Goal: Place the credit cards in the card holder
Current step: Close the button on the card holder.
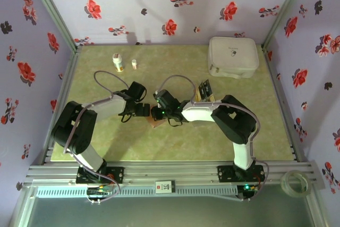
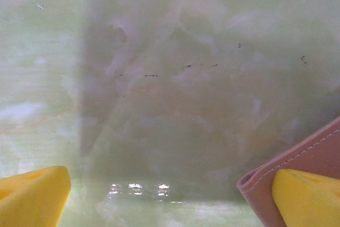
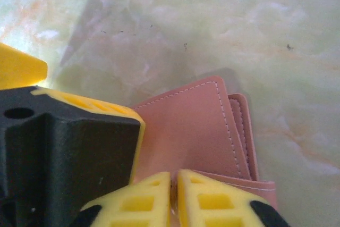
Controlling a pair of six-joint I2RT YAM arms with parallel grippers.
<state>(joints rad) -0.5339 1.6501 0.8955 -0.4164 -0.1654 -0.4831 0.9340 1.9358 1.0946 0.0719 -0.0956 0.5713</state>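
Reddish-brown leather card holder (image 3: 196,131) lies flat at centre of green marbled table (image 1: 239,136). In right wrist view its stitched edge runs 12-to-6, second flap showing at 3 o'clock. Right gripper (image 3: 174,195) sits over holder's near edge, pads nearly together, grip unclear. Left gripper (image 2: 170,200) is spread wide, one finger (image 2: 308,198) over holder's corner. Black and orange-tan cards (image 1: 205,90) lie at 2 o'clock, apart.

- My pincer (image 3: 173,190) sits at bottom centre, its two yellow fingers almost together with a thin slit between them.
- The card holder (image 3: 196,126), reddish-brown with pale stitching, lies mid-frame and runs under my fingertips.
- A black block edged in yellow (image 3: 64,152) at lower left covers the holder's left side.
- A yellow wedge (image 3: 16,67) sits at the left edge.
- The marbled green table (image 3: 255,25) spans the top.
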